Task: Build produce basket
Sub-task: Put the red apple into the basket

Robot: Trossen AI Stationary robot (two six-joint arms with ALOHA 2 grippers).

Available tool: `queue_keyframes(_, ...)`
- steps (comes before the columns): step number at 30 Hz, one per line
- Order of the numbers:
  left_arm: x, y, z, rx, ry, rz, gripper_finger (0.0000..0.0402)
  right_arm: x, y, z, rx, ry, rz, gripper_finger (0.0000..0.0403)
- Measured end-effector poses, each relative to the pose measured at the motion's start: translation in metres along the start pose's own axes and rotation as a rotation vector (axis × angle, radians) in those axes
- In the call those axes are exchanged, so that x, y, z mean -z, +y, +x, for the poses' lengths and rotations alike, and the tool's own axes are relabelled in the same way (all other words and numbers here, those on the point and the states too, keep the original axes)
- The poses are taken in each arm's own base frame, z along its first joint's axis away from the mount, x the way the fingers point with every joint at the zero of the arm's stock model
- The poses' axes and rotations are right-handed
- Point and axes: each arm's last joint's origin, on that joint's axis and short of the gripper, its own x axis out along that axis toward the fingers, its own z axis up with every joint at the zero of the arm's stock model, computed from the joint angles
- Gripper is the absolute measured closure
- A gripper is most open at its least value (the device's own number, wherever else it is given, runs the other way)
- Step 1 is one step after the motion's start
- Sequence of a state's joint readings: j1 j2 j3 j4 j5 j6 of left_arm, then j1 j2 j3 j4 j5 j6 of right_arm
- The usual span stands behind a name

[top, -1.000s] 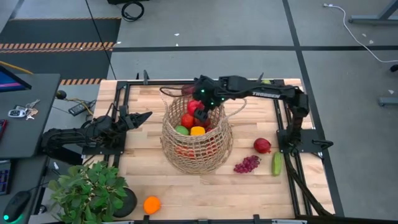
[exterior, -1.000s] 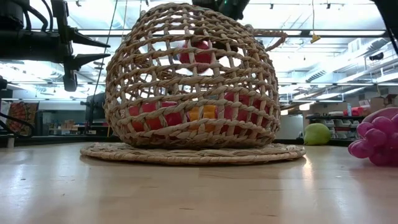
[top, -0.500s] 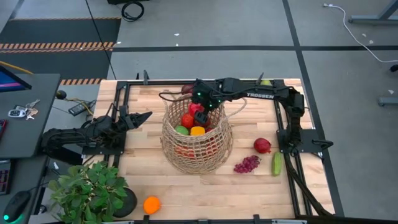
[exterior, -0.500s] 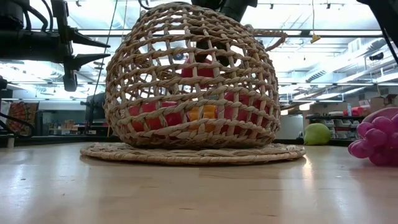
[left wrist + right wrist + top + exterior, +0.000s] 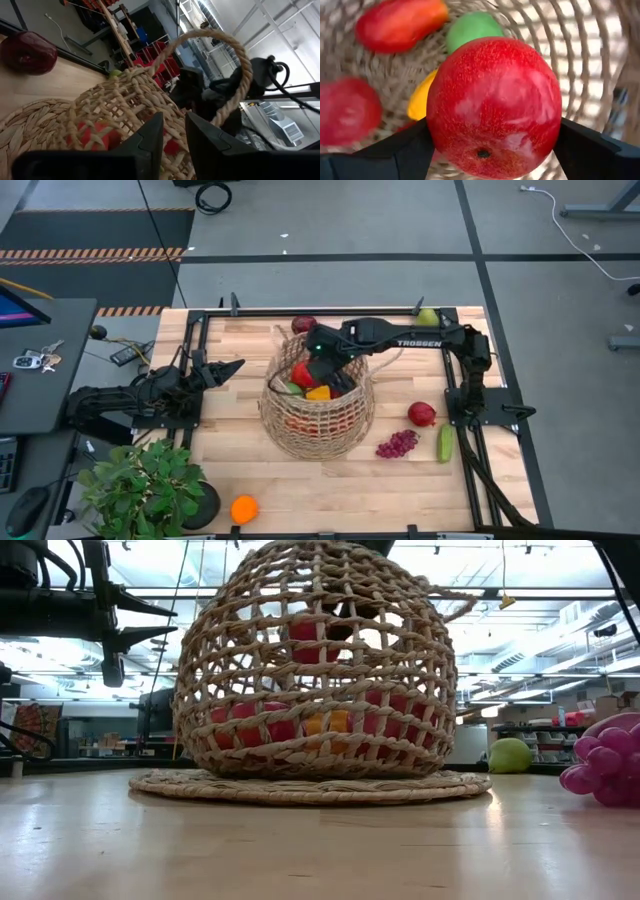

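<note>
— While the right claw (image 5: 490, 145) hangs inside the mouth of the basket (image 5: 318, 420), what is it carrying?

— A red apple (image 5: 492, 105), clamped between both fingers, which stand wide around it. Straight beneath it lie the fruits already in: a green one (image 5: 472, 27), a yellow one (image 5: 420, 97) and red ones.

— So which way does the apple have to go?

— Down, I'd judge. The pile sits directly under the claw, so a release should drop it among the others. An apple is round, so no long axis to mind.

— And the basket itself?

— It stands mid-desk on a woven mat (image 5: 310, 785).

— What's left outside?

— Near the right edge, another red apple (image 5: 421, 414), grapes (image 5: 397, 444) and a cucumber (image 5: 444, 443); an orange (image 5: 243, 508) at the near edge.

— The left claw (image 5: 232, 367)?

— Slightly open, empty, waiting by the left edge. The right arm is nearer those leftovers.
</note>
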State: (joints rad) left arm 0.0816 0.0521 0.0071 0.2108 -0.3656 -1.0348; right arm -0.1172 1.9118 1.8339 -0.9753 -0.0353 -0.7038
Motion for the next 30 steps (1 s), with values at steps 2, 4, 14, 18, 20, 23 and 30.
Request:
queue_keyframes(2,0.000,0.000,0.000,0.001,0.000,0.000,0.0312,-0.003,0.001,0.000,0.031,0.005,-0.093,0.0046)
queue_keyframes(4,0.000,0.000,0.000,0.000,0.000,0.000,0.0311,-0.005,0.001,0.000,0.058,0.009,-0.139,0.0046)
queue_keyframes(14,0.000,0.000,0.000,0.000,0.000,0.000,0.0317,-0.002,-0.003,0.005,0.026,-0.051,0.089,0.0043)
queue_keyframes(18,0.000,0.000,0.000,0.000,0.000,0.000,0.0315,0.007,-0.001,0.017,-0.016,-0.026,0.222,0.0027)
queue_keyframes(20,0.000,0.000,0.000,0.000,0.000,0.000,0.0313,0.012,0.000,0.022,-0.026,-0.012,0.271,0.0013)
queue_keyframes(23,0.000,0.000,0.000,0.000,0.000,0.000,0.0311,0.019,0.002,0.028,-0.042,0.018,0.317,0.0009)
queue_keyframes(30,0.000,0.000,0.000,0.000,0.000,0.000,0.0310,0.018,0.002,0.023,-0.038,0.008,0.419,0.0005)
